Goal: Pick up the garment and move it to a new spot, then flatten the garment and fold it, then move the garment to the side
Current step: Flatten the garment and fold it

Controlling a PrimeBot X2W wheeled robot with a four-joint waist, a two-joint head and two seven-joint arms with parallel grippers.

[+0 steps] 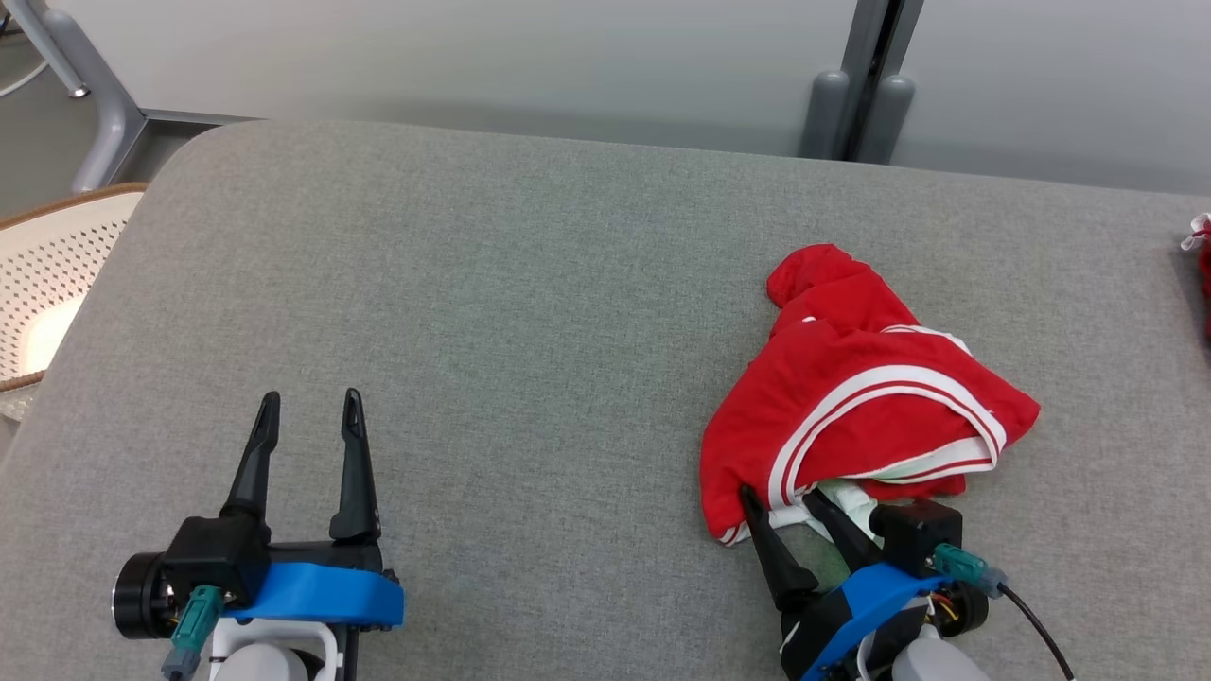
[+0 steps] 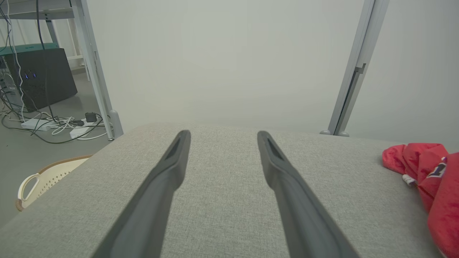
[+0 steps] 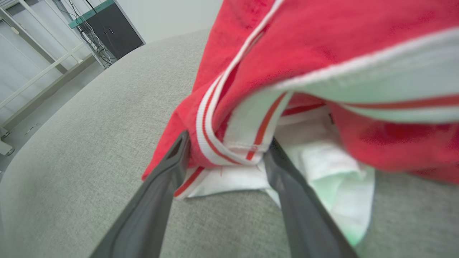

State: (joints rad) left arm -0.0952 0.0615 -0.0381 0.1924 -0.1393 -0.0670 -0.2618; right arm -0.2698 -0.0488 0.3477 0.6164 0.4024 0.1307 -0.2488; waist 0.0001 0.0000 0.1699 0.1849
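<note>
Watching the right hand (image 1: 781, 494) straddle the striped hem (image 3: 215, 143) of the red garment (image 1: 851, 397), bunched on the right of the grey surface (image 1: 530, 284). Fingers spread, nothing pinched yet. I'd push in deeper, clamp the hem, lift slow. Left hand (image 1: 312, 402) sits open, well apart.

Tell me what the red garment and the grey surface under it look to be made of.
The garment looks like soft cloth, perhaps knit, matte red with white striped bands; it slumps in loose folds. The surface looks like a grey woven fabric cover, matte; a fine weave shows, and the rounded edge hints at padding.
</note>
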